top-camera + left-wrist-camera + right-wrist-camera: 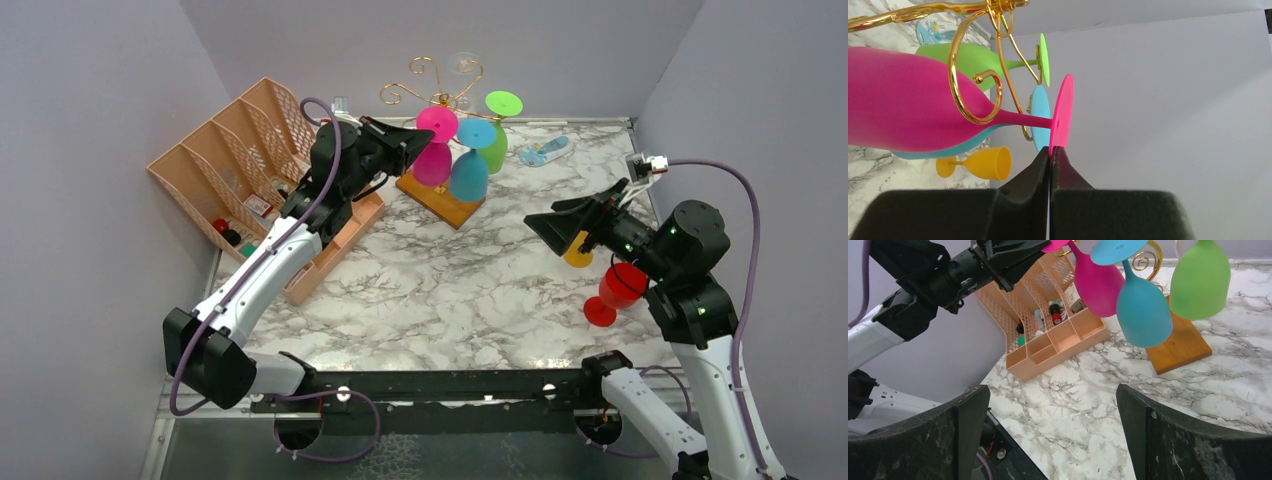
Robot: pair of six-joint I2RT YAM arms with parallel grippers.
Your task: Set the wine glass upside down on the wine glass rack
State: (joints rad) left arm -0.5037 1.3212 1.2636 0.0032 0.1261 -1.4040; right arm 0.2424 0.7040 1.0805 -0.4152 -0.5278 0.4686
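From the overhead view, my left arm (300, 215) reaches toward the upper middle of the frame, where the wine glass rack (445, 203) stands on the bench (450, 310). The left jaws are pressed together on the rim of the pink wine glass (435, 150)'s foot. In the left wrist view the fingertips (1040, 165) pinch the lower edge of that disc. Holding it by the foot makes sense to me: the bowl is left free to hang mouth-down, and the thin stem can slide into a gold scroll.

The glass is inverted at the rack, beside a blue glass (470, 170) and a green glass (493, 140) that hang the same way. Its stem lies against a curled arm, but the foot is not yet resting on the wire. I judge the placement nearly done. What is left is to guide the stem into the scroll, then part the jaws gently so the glass does not swing into its neighbours.

The right jaws are spread wide and hold nothing, hovering at the right of the overhead frame above a yellow glass (578, 255) and a red glass (620, 290). The peach organiser (230, 150) sits at the upper left, just beside my left arm.
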